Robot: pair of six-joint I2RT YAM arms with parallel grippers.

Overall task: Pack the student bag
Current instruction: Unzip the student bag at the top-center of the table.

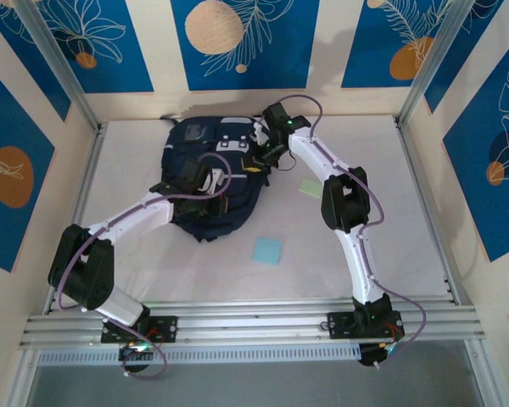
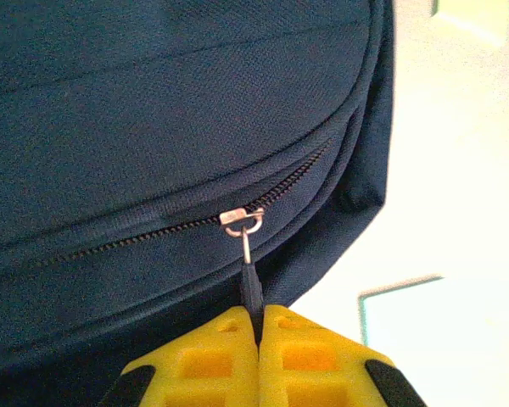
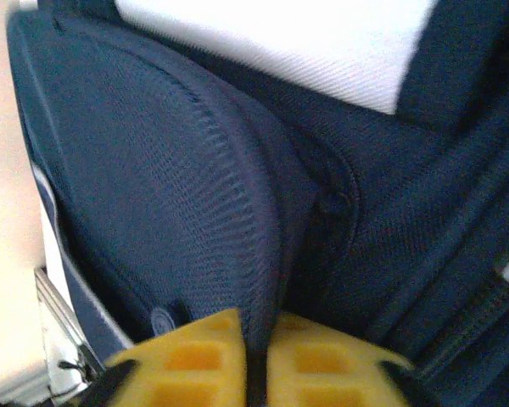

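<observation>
- Two arms reach over the bag, which lies flat on the far part of the table.
- The left arm stretches low from the bag's near left. The left gripper sits over the bag's near half, fingers pressed together on the zipper pull.
- The right arm bends at the elbow toward the bag's far right corner. The right gripper pinches a padded fold of the bag.
- A blue sheet lies just off the bag's near edge, and a green sheet lies to its right.
</observation>
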